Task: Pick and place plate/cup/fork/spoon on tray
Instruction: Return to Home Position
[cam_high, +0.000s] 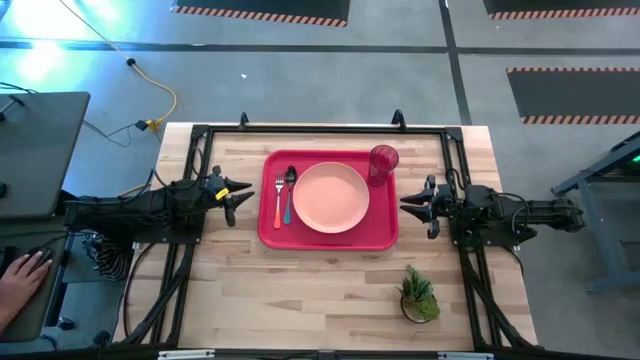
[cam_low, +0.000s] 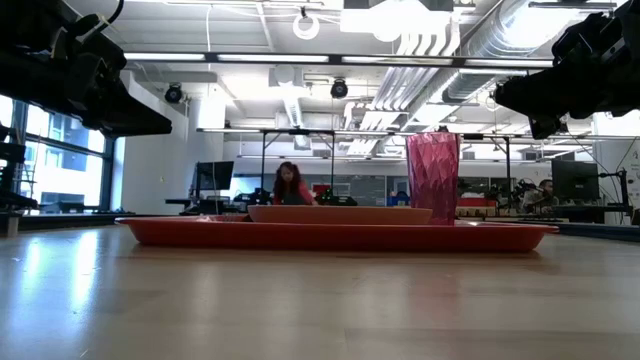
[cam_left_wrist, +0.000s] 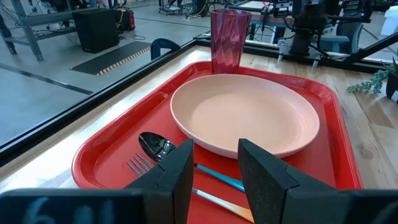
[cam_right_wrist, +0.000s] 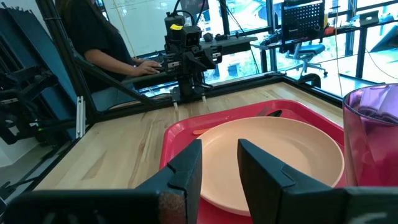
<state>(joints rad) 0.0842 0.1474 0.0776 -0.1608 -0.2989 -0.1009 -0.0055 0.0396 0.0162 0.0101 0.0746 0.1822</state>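
From above, the large red rectangular plastic tray (cam_high: 385, 240) sits mid-frame and carries everything. The round peach-pink plate (cam_high: 330, 197) is at its centre and the translucent red-pink plastic cup (cam_high: 383, 160) is in its upper right corner. The blue-handled spoon (cam_high: 289, 195) and the orange-handled fork (cam_high: 279, 203) lie side by side left of the plate. The left gripper (cam_high: 235, 195) hangs just off the tray's left edge and the right gripper (cam_high: 410, 204) just off its right edge.

At table height we see the cup upright at right of centre, with the plate's rim low along the tray.

The left wrist view shows that gripper's fingers (cam_left_wrist: 177, 174) spread and holding nothing, with spoon and fork just beyond them. The right wrist view shows its fingers (cam_right_wrist: 186, 171) likewise parted and empty, facing the plate.

We judge the placing done and the return home complete. What remains is for each arm to stay at rest.
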